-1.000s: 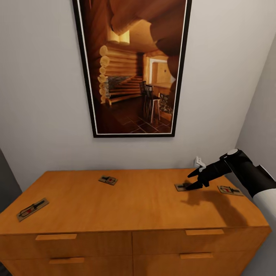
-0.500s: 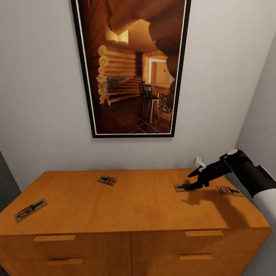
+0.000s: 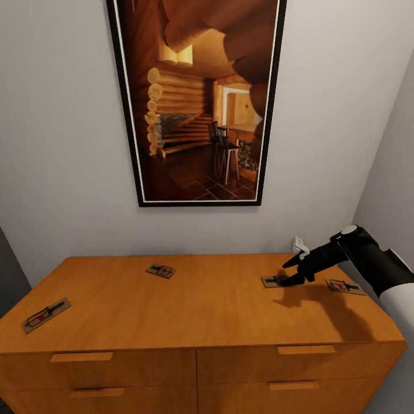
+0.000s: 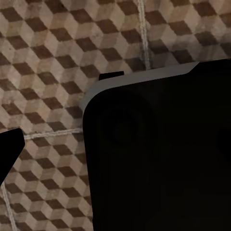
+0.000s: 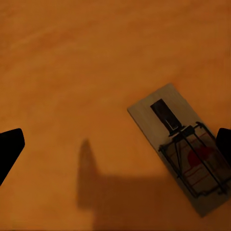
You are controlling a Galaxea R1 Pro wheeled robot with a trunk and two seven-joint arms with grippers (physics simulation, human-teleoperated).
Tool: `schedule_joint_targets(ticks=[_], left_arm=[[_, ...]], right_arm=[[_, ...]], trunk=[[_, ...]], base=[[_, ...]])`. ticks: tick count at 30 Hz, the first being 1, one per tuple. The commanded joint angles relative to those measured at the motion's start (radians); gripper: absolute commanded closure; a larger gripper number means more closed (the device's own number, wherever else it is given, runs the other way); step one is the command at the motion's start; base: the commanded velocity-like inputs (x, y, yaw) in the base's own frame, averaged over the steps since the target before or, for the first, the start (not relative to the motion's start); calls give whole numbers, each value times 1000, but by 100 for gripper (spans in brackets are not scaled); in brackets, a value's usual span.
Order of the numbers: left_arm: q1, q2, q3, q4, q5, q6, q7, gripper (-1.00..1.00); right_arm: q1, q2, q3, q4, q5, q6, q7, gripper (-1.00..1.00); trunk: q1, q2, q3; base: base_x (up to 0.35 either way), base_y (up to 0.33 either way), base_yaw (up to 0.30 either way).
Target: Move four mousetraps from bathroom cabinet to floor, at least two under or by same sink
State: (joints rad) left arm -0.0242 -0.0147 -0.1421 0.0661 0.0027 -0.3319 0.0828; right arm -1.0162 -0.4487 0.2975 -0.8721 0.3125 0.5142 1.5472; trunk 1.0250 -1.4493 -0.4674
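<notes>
Four mousetraps lie on top of the orange-brown cabinet: one at the left front, one at the back, one right of centre and one at the far right. My right gripper hangs open just over the right-of-centre trap, fingers spread above and beside it. In the right wrist view that mousetrap lies between the two dark fingertips, close to one of them, untouched. My left gripper points down at the bathroom floor, one fingertip at the frame's edge.
A tall framed picture hangs on the wall behind the cabinet. A white part of my arm sits just behind my right gripper. The side wall stands close on the right. Drawer handles line the cabinet front. My dark base covers part of the floor.
The head view has shifted slightly. My right gripper stays over the right-of-centre mousetrap, barely moved. The traps lie where they were.
</notes>
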Motion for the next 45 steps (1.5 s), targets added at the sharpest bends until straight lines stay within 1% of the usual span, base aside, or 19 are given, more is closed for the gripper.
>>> schedule_joint_targets(ticks=[1,8,23,30,34,35,40,45], left_arm=[[-2,-1,-8,5,0,-7,6,-100],[-2,-1,-8,5,0,-7,6,-100],[-2,-1,-8,5,0,-7,6,-100],[-2,-1,-8,5,0,-7,6,-100],[-2,-1,-8,5,0,-7,6,-100],[-2,-1,-8,5,0,-7,6,-100],[-2,-1,-8,5,0,-7,6,-100],[-2,-1,-8,5,0,-7,6,-100]], right_arm=[[-1,-1,2,2,3,5,4,-100],[-1,-1,2,17,3,-18,4,-100],[-1,-3,1,24,8,-28,4,-100],[-1,-3,-1,24,44,-45,0,-100],[-1,-2,-1,24,53,-53,-17,-100],[-1,-2,-1,24,55,-55,-31,-100],[-1,-1,0,24,57,-57,-67,-100],[-1,-1,-1,24,58,-58,-87,-100]], trunk=[[0,-1,-1],[0,-1,-2],[0,-1,-9],[0,-1,-9],[0,-1,-9],[0,-1,-9],[0,-1,-9],[0,-1,-9]], base=[[0,0,0],[0,0,0],[0,0,0],[0,0,0],[0,0,0],[0,0,0],[0,0,0],[0,0,0]])
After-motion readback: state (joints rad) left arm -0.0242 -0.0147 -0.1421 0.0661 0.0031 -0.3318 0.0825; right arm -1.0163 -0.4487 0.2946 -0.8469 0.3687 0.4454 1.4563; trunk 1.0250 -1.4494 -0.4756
